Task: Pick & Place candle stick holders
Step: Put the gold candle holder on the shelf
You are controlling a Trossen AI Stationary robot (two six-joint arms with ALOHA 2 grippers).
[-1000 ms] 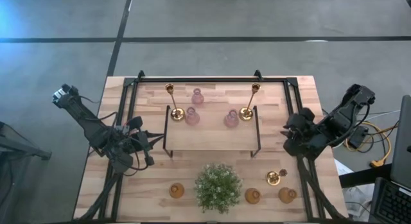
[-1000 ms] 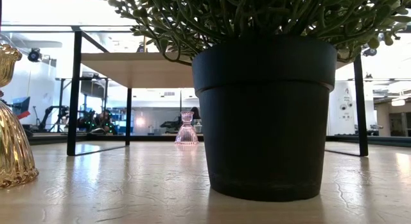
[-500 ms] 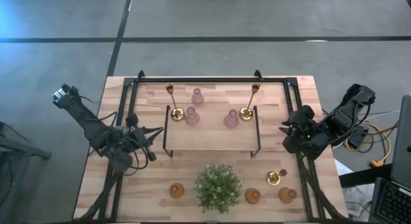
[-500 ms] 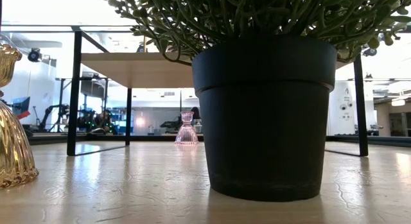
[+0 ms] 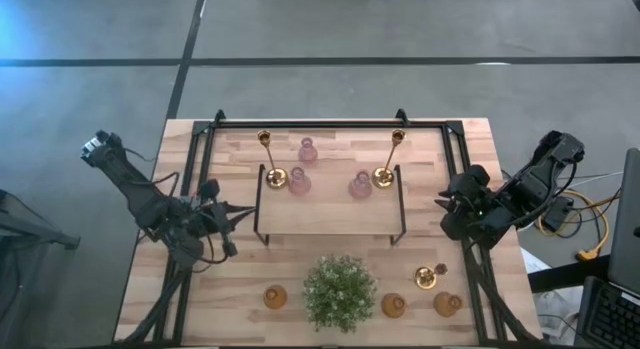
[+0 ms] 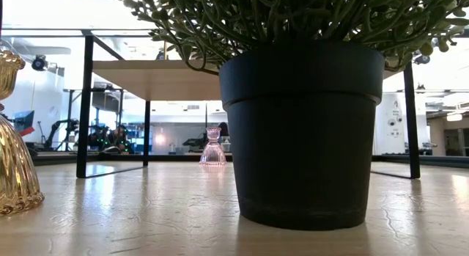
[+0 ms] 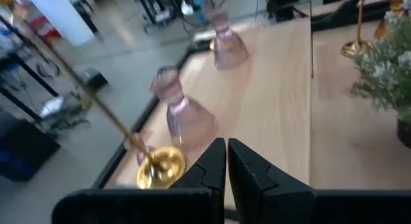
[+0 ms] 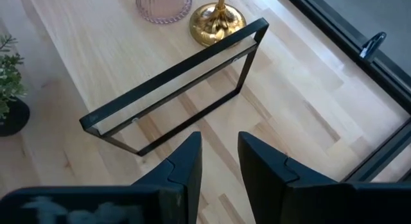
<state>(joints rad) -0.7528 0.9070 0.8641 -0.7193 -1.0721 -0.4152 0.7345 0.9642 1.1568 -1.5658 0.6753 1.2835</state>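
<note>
A raised wooden shelf [image 5: 330, 214] on a black frame is standing mid-table, carrying two brass candle stick holders [image 5: 273, 174] and two pink glass holders [image 5: 299, 181]; a fifth, pink, is sitting behind it, while amber holders [image 5: 275, 296] and another brass one are flanking the potted plant [image 5: 339, 291] near the front edge. The left gripper [image 7: 227, 161], fingers nearly closed on nothing, is hovering beside the shelf's left end; the right gripper [image 8: 218, 156], fingers slightly apart and empty, is waiting at the right. The glass is likely slick and breakable, best pinched at the neck; the brass sticks look top-heavy, best gripped low on the stem.
</note>
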